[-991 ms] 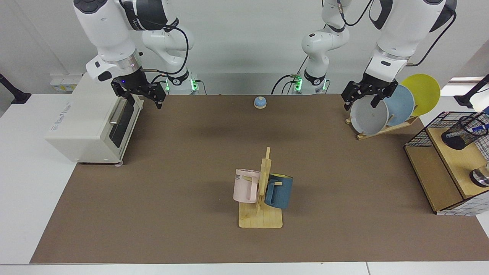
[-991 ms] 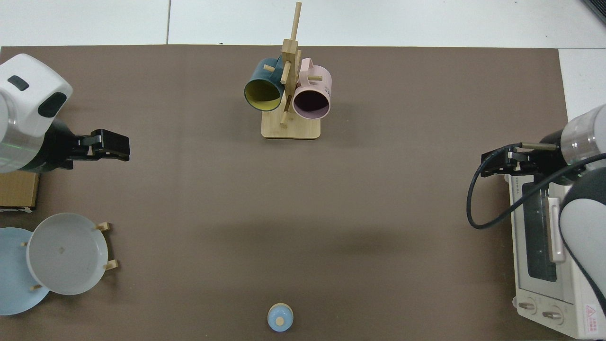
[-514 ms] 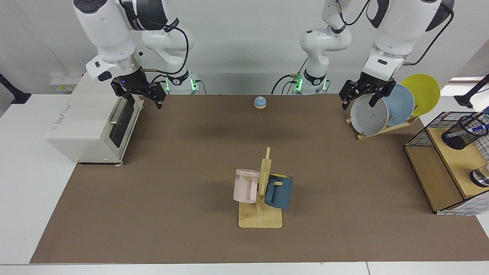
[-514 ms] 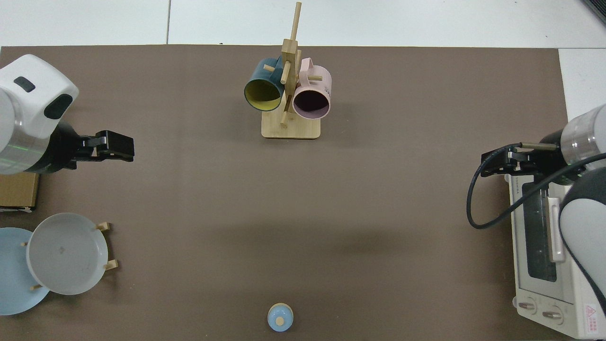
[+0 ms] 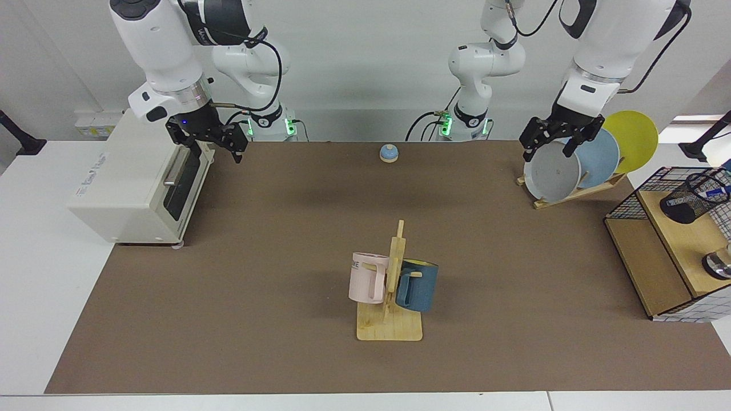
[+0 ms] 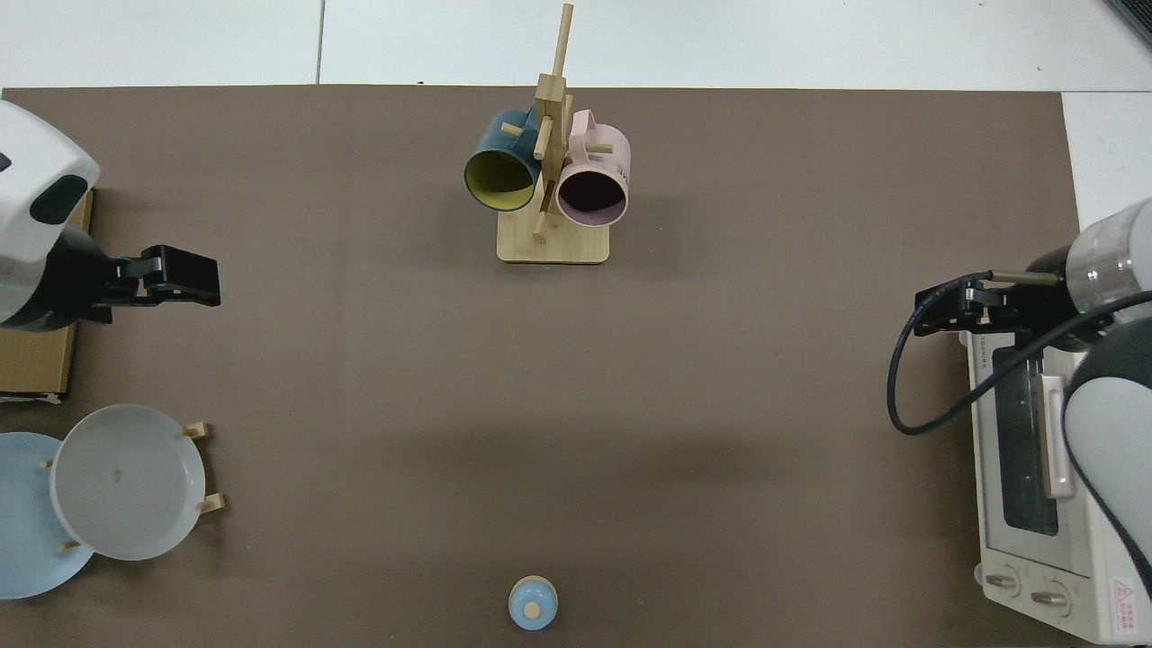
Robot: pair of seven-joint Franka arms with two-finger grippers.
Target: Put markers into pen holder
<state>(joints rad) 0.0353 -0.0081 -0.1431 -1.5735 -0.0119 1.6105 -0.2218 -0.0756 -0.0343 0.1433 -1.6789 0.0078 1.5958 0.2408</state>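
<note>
Left gripper (image 5: 561, 147) open, empty, above the plate rack (image 5: 571, 194); we note marker (image 5: 717, 192) in pen holder (image 5: 688, 201); right gripper (image 5: 220, 149) open by toaster oven (image 5: 131, 182).

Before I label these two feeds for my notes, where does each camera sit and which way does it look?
Facing view: across the table from the robots, looking at both arms; left gripper by the plates, right gripper by the oven.
Top view: overhead, looking straight down; left gripper and right gripper enter from opposite edges.
Shared: mug rack, bell, plates, oven.
</note>
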